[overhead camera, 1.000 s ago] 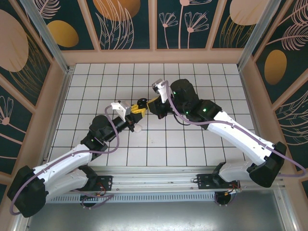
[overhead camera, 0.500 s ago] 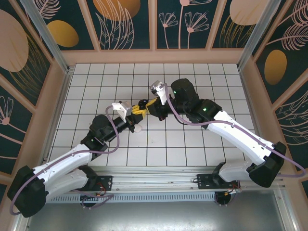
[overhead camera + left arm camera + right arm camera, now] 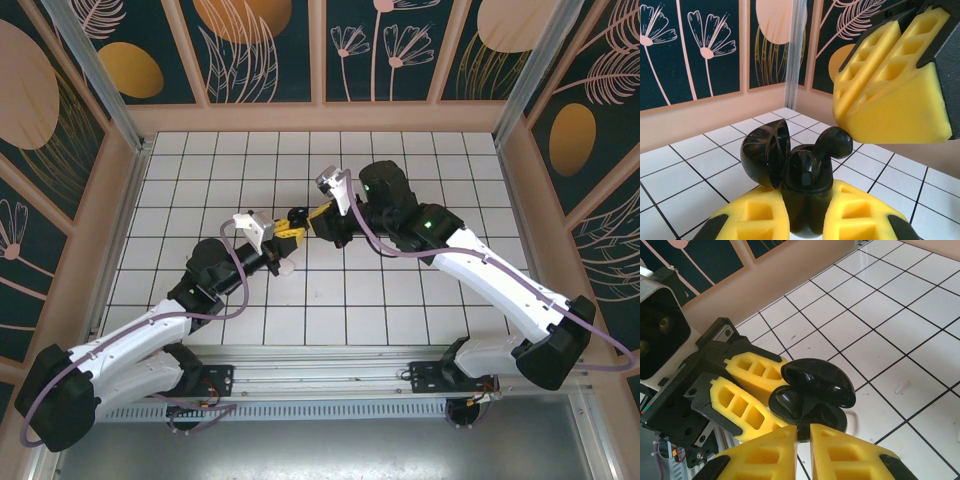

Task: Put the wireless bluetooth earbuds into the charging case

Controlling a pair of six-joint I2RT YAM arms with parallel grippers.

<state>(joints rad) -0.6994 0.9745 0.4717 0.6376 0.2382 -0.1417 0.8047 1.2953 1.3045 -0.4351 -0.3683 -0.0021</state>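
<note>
Nearest the arm bases, the left gripper (image 3: 807, 216) has its yellow fingers (image 3: 757, 220) clamped on the flanks of a black charging case (image 3: 807, 192), held up off the white tiled floor (image 3: 690, 160); the hinged lid (image 3: 762, 150) stands open to one side, and a black earbud (image 3: 834, 142) sits in the body with its rounded end poking above the rim, seemingly not fully seated. Just beyond, the right gripper (image 3: 804, 432) hovers by the open case, its fingers drawn nearly together with only a slit between them and nothing that I can make out pinched there; from the left wrist it looks apart from the earbud, though close.

By the look of it, the case is light, hard and glossy, so its rounded shell would slip under a loose pinch; the body's flat flanks below the hinge are the place to grip, never the lid, whose hinge seems the weak point. Tiny and slick, the earbud would likely squirt out sideways if squeezed on its bulb; a soft push down on top should suit it better.
</note>
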